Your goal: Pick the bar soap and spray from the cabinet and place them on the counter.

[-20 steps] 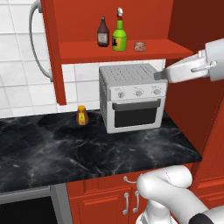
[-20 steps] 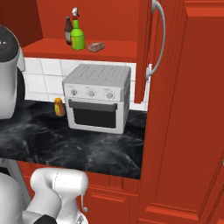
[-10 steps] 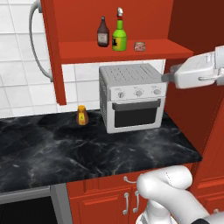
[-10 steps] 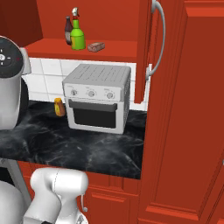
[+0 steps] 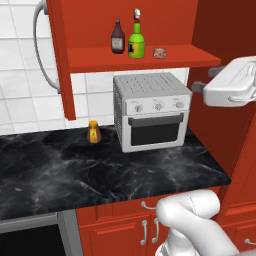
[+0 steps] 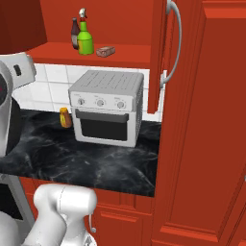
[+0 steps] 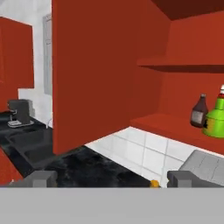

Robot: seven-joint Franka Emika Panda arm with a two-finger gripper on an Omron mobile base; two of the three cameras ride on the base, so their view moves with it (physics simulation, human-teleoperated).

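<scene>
The green spray (image 5: 136,39) stands on the shelf of the open red cabinet (image 5: 95,58), right of a dark brown bottle (image 5: 118,38). The small bar soap (image 5: 159,53) lies flat on the shelf to the spray's right. Both also show as the spray (image 6: 85,37) and the bar soap (image 6: 105,51). My gripper (image 5: 206,79) hovers open and empty at shelf height, well right of the soap, beside the cabinet. In the hand view the gripper (image 7: 113,179) has its tips wide apart, with the spray (image 7: 216,119) at the right edge. The black counter (image 5: 100,175) lies below.
A silver toaster oven (image 5: 152,112) stands on the counter under the shelf, with a small orange bottle (image 5: 93,132) to its left. The open cabinet door (image 6: 158,53) with its curved handle (image 6: 176,45) juts out on the right. A tall red cabinet (image 6: 206,144) bounds the counter's right end.
The hand has drifted right and slightly down in the left base view, away from the shelf. The gripper stays open. The bottles and the soap have not moved.
</scene>
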